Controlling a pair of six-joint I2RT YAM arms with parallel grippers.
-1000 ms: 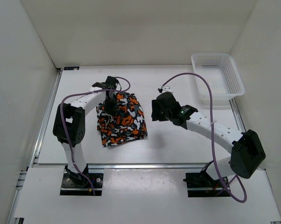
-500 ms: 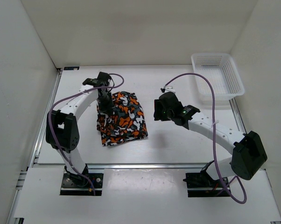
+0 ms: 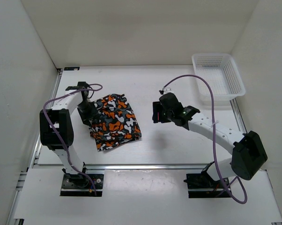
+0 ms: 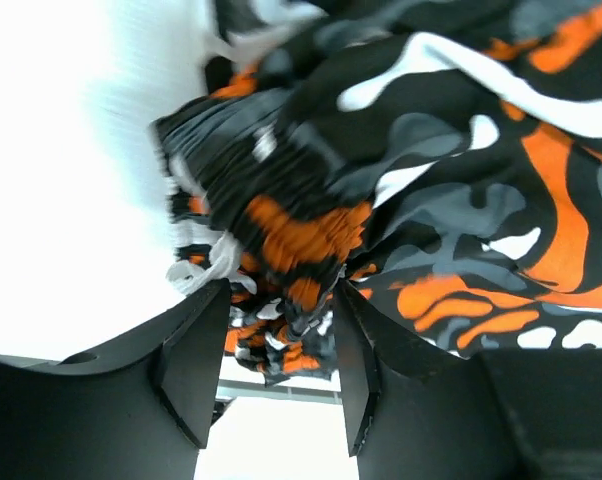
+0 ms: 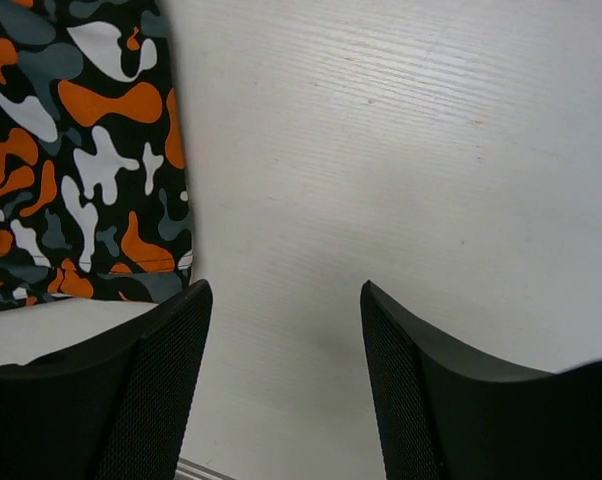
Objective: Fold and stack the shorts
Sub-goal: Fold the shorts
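The shorts (image 3: 115, 124), in an orange, white, grey and black camouflage print, lie folded in a compact bundle on the left half of the table. My left gripper (image 3: 88, 112) sits at their left edge. In the left wrist view its jaws stand open (image 4: 278, 300), with the gathered waistband of the shorts (image 4: 291, 220) bunched at the fingertips. My right gripper (image 3: 156, 112) hovers open just right of the shorts. In the right wrist view it (image 5: 283, 300) is over bare table, with a corner of the shorts (image 5: 71, 150) at upper left.
A white mesh basket (image 3: 211, 55) stands at the back right corner of the table. White walls close the table in on the left, back and right. A metal rail (image 3: 150, 165) runs along the near edge.
My left gripper has swung left and nearer, dragging the shorts a little leftward, and its jaws have parted from shut. The right arm has hardly moved.
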